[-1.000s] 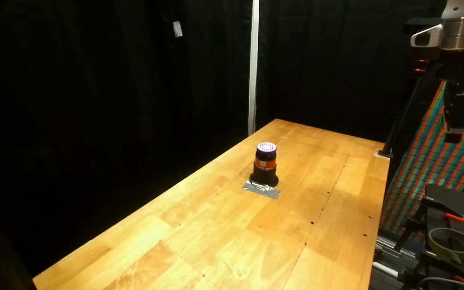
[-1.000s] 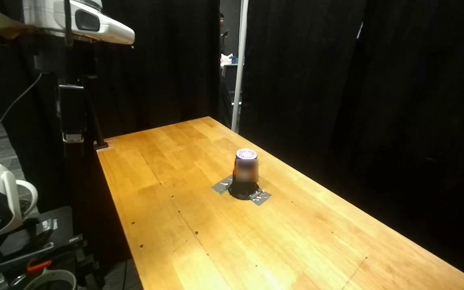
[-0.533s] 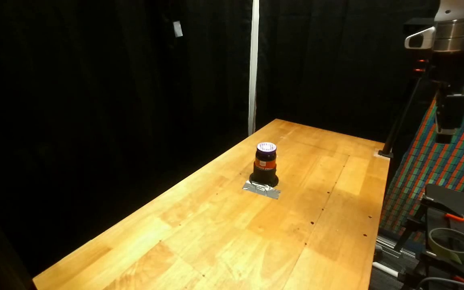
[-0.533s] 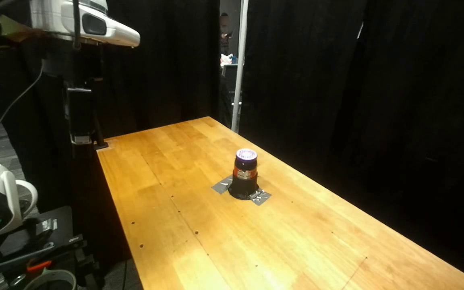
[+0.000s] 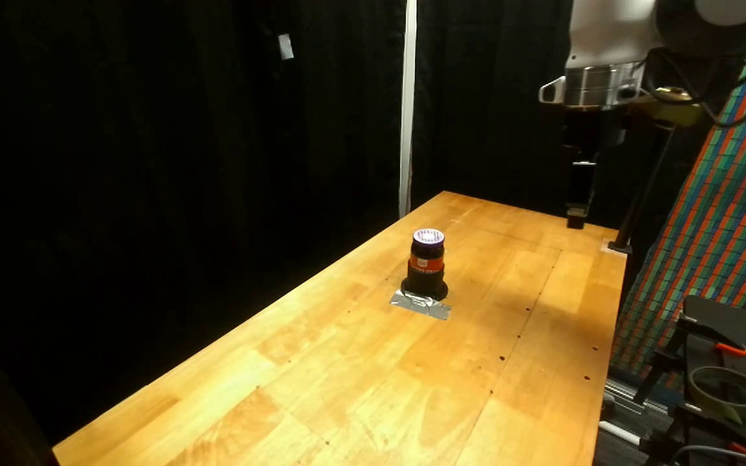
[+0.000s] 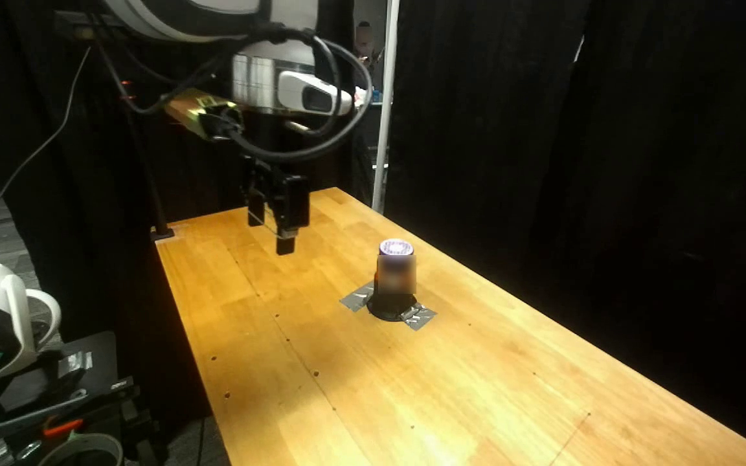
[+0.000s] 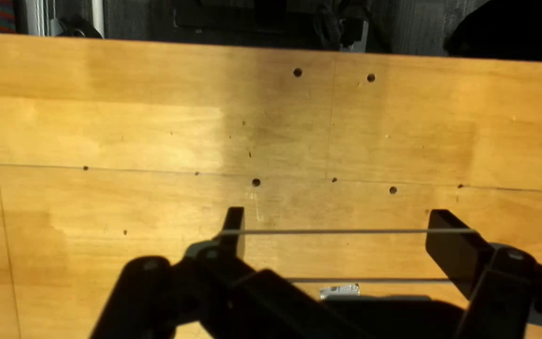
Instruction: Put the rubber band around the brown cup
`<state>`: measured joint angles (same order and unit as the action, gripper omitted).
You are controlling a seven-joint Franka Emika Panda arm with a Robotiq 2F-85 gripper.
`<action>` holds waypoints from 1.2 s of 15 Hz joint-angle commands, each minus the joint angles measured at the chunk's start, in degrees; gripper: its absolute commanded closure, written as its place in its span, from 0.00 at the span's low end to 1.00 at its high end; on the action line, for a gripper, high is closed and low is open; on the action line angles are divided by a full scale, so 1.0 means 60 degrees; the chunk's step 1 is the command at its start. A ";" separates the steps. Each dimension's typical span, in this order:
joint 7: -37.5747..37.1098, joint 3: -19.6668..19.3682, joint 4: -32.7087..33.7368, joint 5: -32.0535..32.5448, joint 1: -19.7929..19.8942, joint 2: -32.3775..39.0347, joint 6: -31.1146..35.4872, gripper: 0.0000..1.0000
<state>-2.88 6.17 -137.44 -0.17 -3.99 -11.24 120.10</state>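
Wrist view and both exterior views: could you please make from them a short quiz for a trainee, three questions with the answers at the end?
1. Short answer: in both exterior views, what is stuck to the table at the foot of the brown cup?
2. Multiple choice: in the wrist view, where is the rubber band?
a) around the brown cup
b) stretched across the hand
c) flat on the table
3. True or false: the hand is shut.

Key:
1. silver tape
2. b
3. False, it is open.
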 commanded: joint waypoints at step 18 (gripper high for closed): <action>0.2152 -0.0092 0.9274 0.0020 -0.0037 0.8640 0.0214 0.00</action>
<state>9.38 5.49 -87.70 -0.42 -4.01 37.04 124.18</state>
